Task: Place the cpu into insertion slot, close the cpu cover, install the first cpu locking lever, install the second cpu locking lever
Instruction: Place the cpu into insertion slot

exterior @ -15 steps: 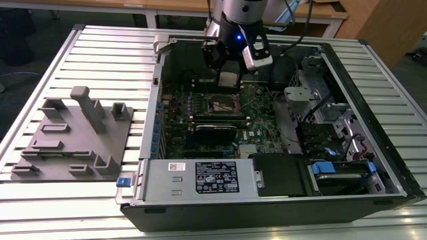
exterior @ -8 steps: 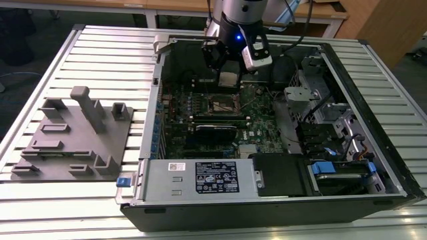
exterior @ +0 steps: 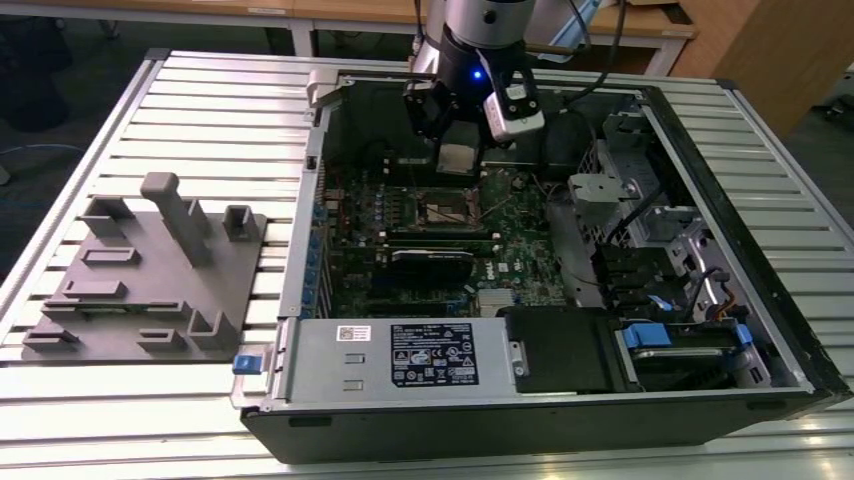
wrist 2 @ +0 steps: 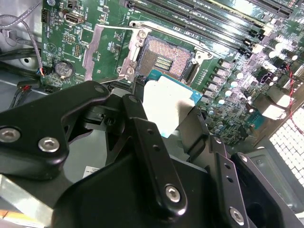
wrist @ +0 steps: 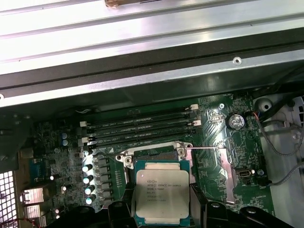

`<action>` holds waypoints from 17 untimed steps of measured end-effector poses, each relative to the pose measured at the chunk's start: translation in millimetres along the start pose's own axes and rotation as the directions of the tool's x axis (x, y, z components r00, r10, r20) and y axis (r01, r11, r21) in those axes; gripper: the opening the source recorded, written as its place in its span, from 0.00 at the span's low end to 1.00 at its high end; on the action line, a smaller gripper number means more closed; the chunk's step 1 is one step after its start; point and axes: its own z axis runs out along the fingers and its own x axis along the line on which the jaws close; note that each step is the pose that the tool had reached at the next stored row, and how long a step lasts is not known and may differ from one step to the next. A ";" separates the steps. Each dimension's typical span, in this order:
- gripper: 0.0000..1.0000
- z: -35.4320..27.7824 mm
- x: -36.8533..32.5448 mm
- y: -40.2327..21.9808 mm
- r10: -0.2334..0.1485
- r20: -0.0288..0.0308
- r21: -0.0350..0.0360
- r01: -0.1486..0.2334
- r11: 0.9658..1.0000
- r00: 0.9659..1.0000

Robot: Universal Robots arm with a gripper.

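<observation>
While the gripper [wrist: 162, 213] stood clamped on two opposite edges of the cpu [wrist: 162, 190], the chip hung above the open slot [wrist 2: 164, 59], apart from it and not yet seated. It looked light, stiff and flat, with a slick metal top. The underside was probably fragile, so an edge hold seemed right.

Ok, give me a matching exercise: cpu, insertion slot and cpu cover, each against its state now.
Things:
1. cpu
2. insertion slot
3. cpu cover

States:
A. swung open beside the slot
B. held in the claw
C. empty, contacts bare

Pairs: 1-B, 2-C, 3-A
</observation>
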 end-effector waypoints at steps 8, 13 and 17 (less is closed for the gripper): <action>0.54 0.3 0.0 0.0 0.030 0.003 -0.001 -0.030 1.000 1.000; 0.54 0.4 0.0 -0.1 0.049 0.004 -0.001 -0.049 0.999 0.999; 0.54 0.6 0.0 -0.1 0.075 0.007 -0.002 -0.075 0.997 0.997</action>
